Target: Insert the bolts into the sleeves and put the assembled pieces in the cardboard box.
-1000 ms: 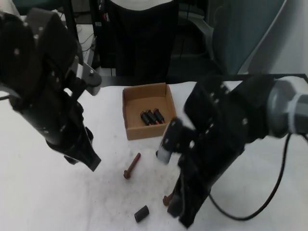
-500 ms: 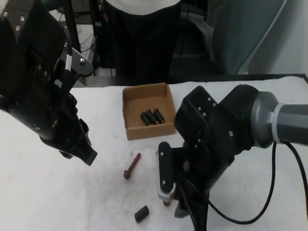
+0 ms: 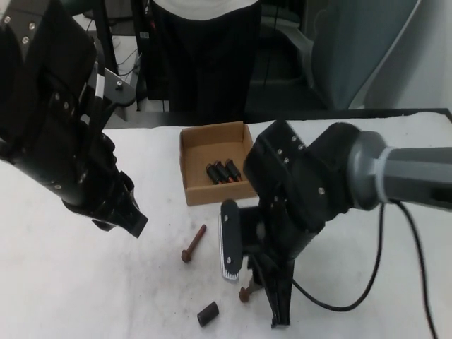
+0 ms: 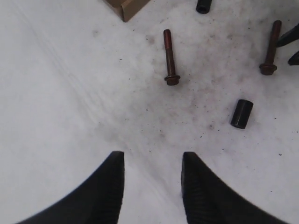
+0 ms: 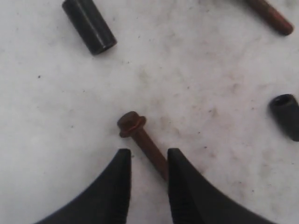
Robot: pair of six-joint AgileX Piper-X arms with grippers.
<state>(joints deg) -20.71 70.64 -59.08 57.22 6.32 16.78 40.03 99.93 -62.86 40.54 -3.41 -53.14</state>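
Fingers slightly parted, the right gripper [image 5: 148,156] straddles the shank of a rusty hex-headed steel bolt [image 5: 138,133] lying on the white bench [image 3: 70,282] in front of the open brown cardboard box [image 3: 219,192]. The left gripper [image 4: 152,161], fingers apart and empty, hangs off that box's left front corner. Assembled black pieces [image 3: 222,171] lie inside the box.

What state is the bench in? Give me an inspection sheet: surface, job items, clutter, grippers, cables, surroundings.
Surface: white bench, dark smudges around the parts.
Job's things: cardboard box holding three assembled pieces; free bolt lying loose; second bolt between the right gripper's fingers; near sleeve and far sleeve, both loose.
Clutter: nothing seen.
Grippers: left gripper open above bare surface; right gripper open, straddling the second bolt's shank.
Cables: black cable trailing from the right arm across the bench.
Surroundings: dim room behind, details unclear.
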